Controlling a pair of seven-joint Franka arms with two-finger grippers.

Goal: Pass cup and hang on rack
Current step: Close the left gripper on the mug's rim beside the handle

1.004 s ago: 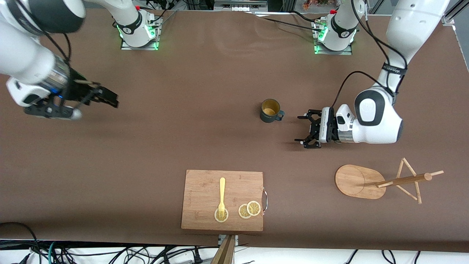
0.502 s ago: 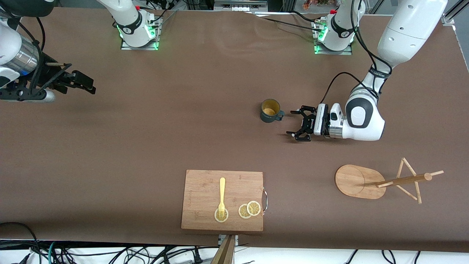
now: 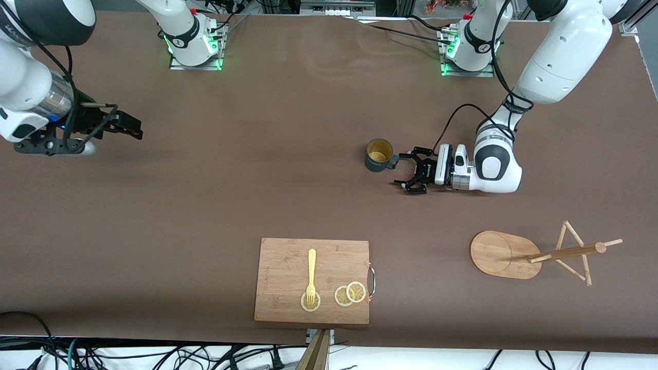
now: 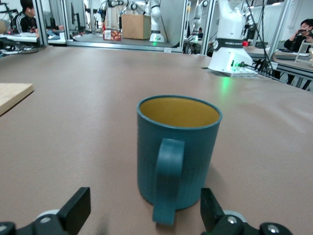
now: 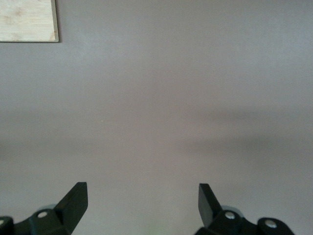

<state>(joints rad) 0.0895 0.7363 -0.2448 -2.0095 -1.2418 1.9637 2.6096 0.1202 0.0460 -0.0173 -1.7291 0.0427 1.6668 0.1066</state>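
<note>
The dark teal cup (image 3: 379,155) stands upright mid-table, its handle (image 3: 393,162) turned toward the left arm's end. My left gripper (image 3: 409,169) is low and level with the table, open, right at the handle without touching it. In the left wrist view the cup (image 4: 177,147) fills the middle, its handle (image 4: 167,183) faces me, and my left gripper (image 4: 145,215) has one finger on each side, apart from it. The wooden rack (image 3: 497,254) stands nearer the front camera, toward the left arm's end. My right gripper (image 3: 128,128) is open and empty over bare table at the right arm's end (image 5: 142,200).
A bamboo cutting board (image 3: 312,280) lies near the front edge with a yellow fork (image 3: 311,275) and lemon slices (image 3: 349,294) on it. Its corner shows in the right wrist view (image 5: 29,19) and its edge in the left wrist view (image 4: 12,93).
My left gripper has moved along the table toward the cup, up to its handle, still open. My right gripper has drawn back toward the right arm's end.
</note>
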